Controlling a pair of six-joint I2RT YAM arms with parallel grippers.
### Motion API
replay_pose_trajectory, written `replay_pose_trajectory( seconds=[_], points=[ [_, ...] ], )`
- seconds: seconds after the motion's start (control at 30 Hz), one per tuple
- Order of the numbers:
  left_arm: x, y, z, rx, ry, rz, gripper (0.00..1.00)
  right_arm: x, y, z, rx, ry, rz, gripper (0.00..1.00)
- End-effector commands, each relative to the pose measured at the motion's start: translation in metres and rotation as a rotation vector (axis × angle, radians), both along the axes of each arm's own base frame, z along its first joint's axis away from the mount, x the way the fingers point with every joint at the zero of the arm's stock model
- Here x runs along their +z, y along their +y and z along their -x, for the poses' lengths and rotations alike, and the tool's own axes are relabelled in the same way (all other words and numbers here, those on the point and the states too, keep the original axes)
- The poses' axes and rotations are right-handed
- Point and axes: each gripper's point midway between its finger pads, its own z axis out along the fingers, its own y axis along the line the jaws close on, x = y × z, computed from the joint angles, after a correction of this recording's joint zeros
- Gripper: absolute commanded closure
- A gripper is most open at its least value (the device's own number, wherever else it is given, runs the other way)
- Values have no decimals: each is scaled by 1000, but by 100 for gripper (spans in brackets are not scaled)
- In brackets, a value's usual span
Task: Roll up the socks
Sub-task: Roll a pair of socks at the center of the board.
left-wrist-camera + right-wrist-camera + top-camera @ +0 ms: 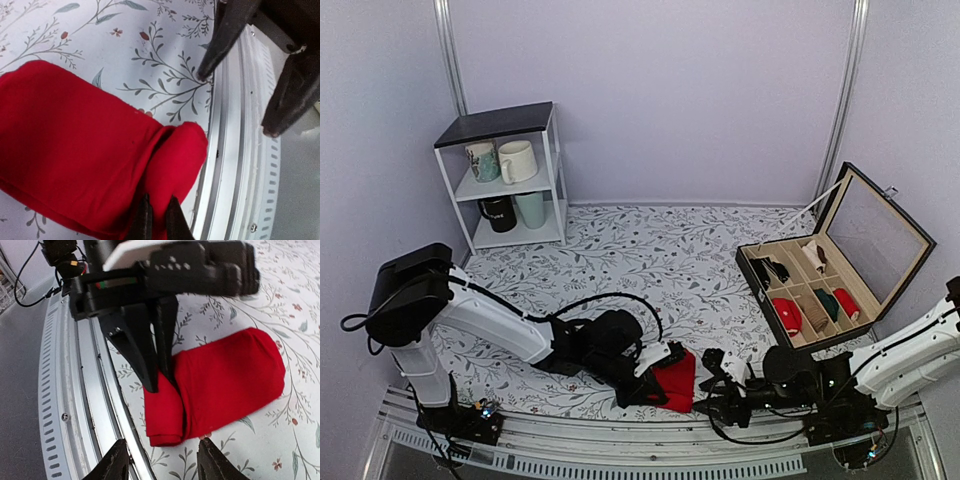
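Pinched nearly shut, the left gripper has a thin fold of the socks between its jaws, at the short turned-over end nearest the rail. From where I stand, the socks lie as a flat red slab at the near edge of the bench, between the two arms, with only that first lip of a roll started. The right gripper hangs just beside the same end, its jaws about half open and holding nothing.

Rolling looks barely begun, and several things could spoil it. The left pinch bites only a small ridge of soft knit (it seems to catch one layer more than the rest), so a pull could slip the fabric free and let the fold flop open. The turned end sits right against the rail, and a roll started towards the arms could push cloth over the bench edge and snag it in the slots. With both grippers crowded at one end, the right one closing in could strike the left fingers instead of the cloth. Uneven tension would also give a crooked, loose roll.
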Motion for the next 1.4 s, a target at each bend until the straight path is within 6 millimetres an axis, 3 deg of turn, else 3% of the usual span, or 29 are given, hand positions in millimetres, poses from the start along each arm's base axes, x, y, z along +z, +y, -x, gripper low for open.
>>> replay_pose_trajectory(
  seconds=[0.0, 0.23, 0.47, 0.67, 0.8, 0.87, 1.03, 1.1, 1.13, 1.23, 1.37],
  points=[
    [-59, 53, 13, 23, 86, -278, 100, 16, 19, 1, 57, -147, -44, 52],
    [-66, 58, 16, 23, 102, -290, 100, -19, 42, 7, 89, -210, 104, 50],
    [-69, 60, 18, 19, 112, -292, 100, -36, 44, 2, 43, -244, 163, 50],
    [-67, 57, 21, 5, 121, -269, 100, -57, 37, 5, 36, -191, 209, 64],
    [-59, 52, 21, -7, 108, -225, 97, -73, 31, 7, 22, -152, 256, 83],
    [-50, 49, 17, -15, 70, -194, 88, -78, 26, 10, 15, -113, 259, 87],
    [-14, 35, 4, -51, -108, -67, 86, -83, 17, 19, 14, -22, 235, 88],
    [15, 26, 0, -73, -212, 55, 73, -87, 14, 24, 26, 40, 228, 88],
    [19, 28, 0, -81, -260, 74, 67, -89, 13, 26, 36, 69, 225, 88],
    [53, 26, 3, -108, -457, 228, 64, -92, 9, 34, 60, 168, 213, 88],
    [67, 34, 14, -149, -585, 320, 63, -97, 1, 36, 48, 331, 204, 88]
  ],
)
